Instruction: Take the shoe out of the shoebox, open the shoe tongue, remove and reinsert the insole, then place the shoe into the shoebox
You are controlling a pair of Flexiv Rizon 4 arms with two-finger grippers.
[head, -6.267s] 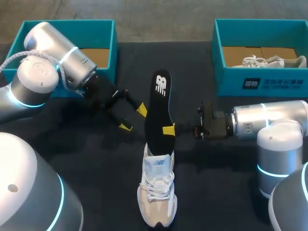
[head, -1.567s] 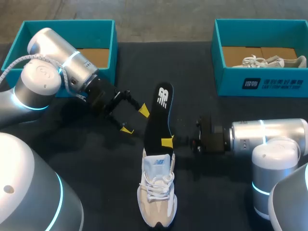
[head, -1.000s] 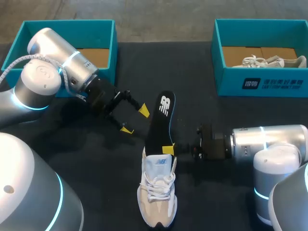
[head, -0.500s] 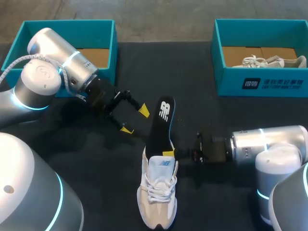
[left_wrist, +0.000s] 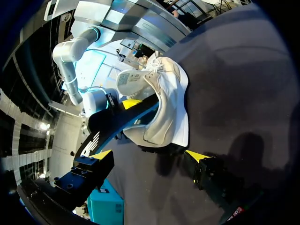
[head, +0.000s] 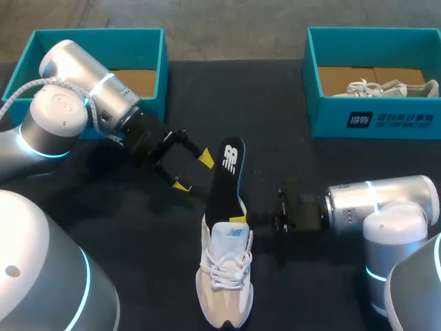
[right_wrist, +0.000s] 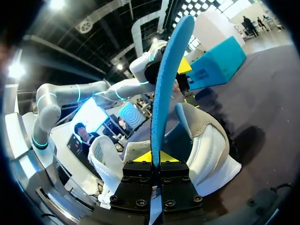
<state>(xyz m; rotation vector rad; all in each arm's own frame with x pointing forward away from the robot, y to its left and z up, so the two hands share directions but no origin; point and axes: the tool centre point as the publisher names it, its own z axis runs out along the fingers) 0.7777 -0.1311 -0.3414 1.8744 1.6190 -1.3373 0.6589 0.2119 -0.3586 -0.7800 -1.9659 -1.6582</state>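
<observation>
A white and beige shoe lies on the black table, toe toward the front edge. A black insole with a blue underside sticks up out of its heel opening, leaning toward the back. My right gripper is shut on the insole's lower edge, right at the shoe's collar. In the right wrist view the insole's blue edge rises from between the fingertips of the right gripper, with the shoe behind it. My left gripper stands open and empty, left of the insole. The left wrist view shows the shoe and insole ahead of the left gripper.
A teal shoebox stands at the back left behind my left arm. A second teal shoebox at the back right holds another white shoe. Bare table lies between the boxes.
My right gripper has moved down and slightly left with the insole, pushing its lower end deeper into the shoe. The left arm has stayed still.
</observation>
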